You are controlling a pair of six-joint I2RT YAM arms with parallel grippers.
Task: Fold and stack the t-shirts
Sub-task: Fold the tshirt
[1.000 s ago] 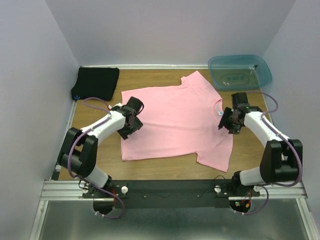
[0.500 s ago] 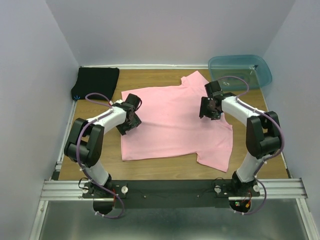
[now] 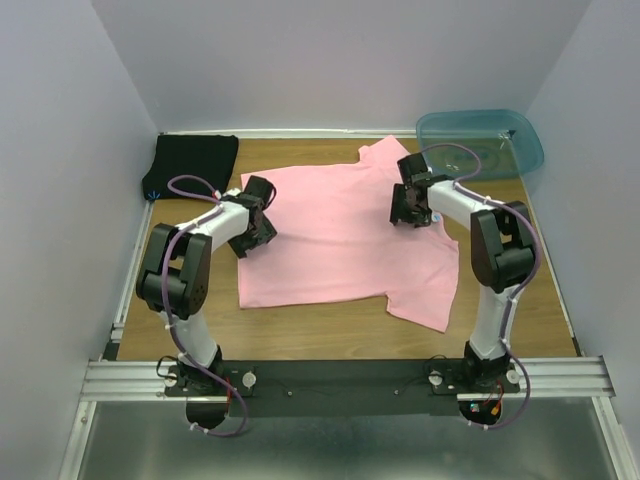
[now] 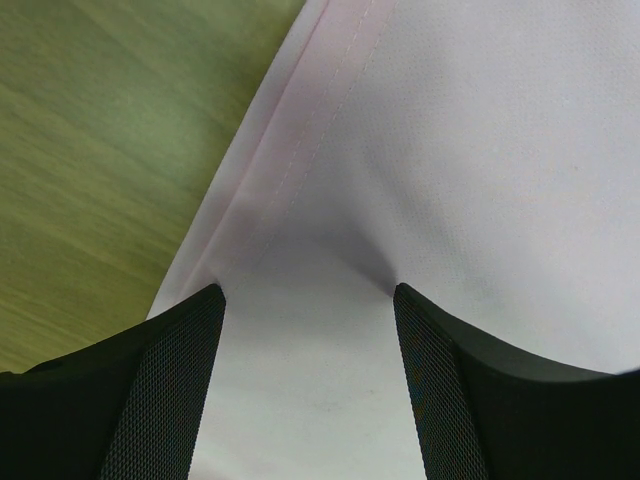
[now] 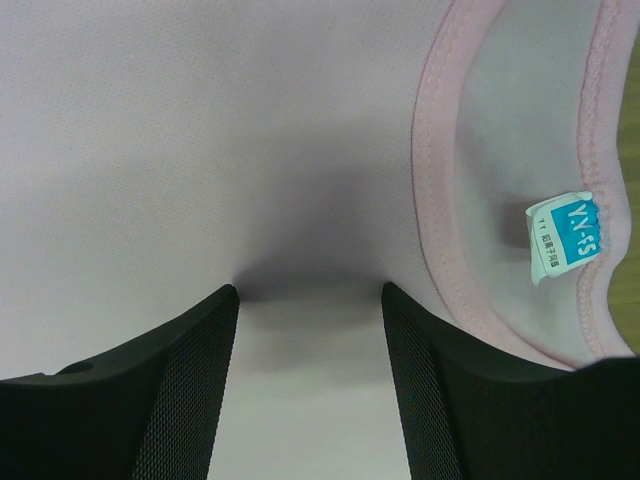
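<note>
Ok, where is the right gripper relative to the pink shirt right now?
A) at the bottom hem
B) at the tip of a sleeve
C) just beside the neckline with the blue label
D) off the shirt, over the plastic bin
C: the right wrist view shows the right gripper open over the pink shirt, with the neckline and blue label close beside it.

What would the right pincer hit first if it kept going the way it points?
The pink shirt, beside its collar. The right pincer seems nearly on the cloth, though depth is hard to judge.
</note>
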